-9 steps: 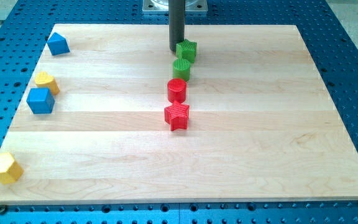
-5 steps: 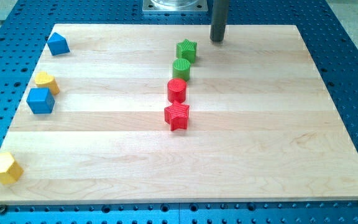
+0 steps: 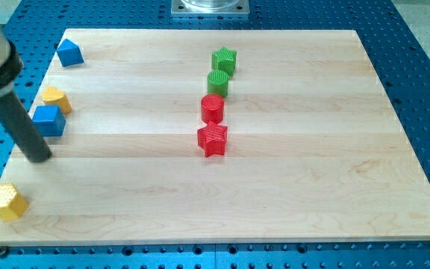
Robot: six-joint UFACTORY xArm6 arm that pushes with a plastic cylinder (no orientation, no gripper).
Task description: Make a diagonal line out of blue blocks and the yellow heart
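Observation:
A blue block (image 3: 69,52) sits at the board's top left corner. A blue cube (image 3: 50,119) lies at the left edge, touching the yellow heart (image 3: 55,98) just above it. My tip (image 3: 39,158) rests on the board just below and left of the blue cube, with the rod partly covering the cube's left side. A yellow hexagon block (image 3: 6,200) sits at the bottom left corner, below my tip.
A column of blocks stands in the middle: green star (image 3: 224,60), green cylinder (image 3: 218,82), red cylinder (image 3: 213,108), red star (image 3: 213,139). The wooden board (image 3: 312,164) lies on a blue perforated table (image 3: 424,90).
My tip went from beside the green star, to the right at the board's top, then swung across to the left edge below the blue cube. No block has visibly moved.

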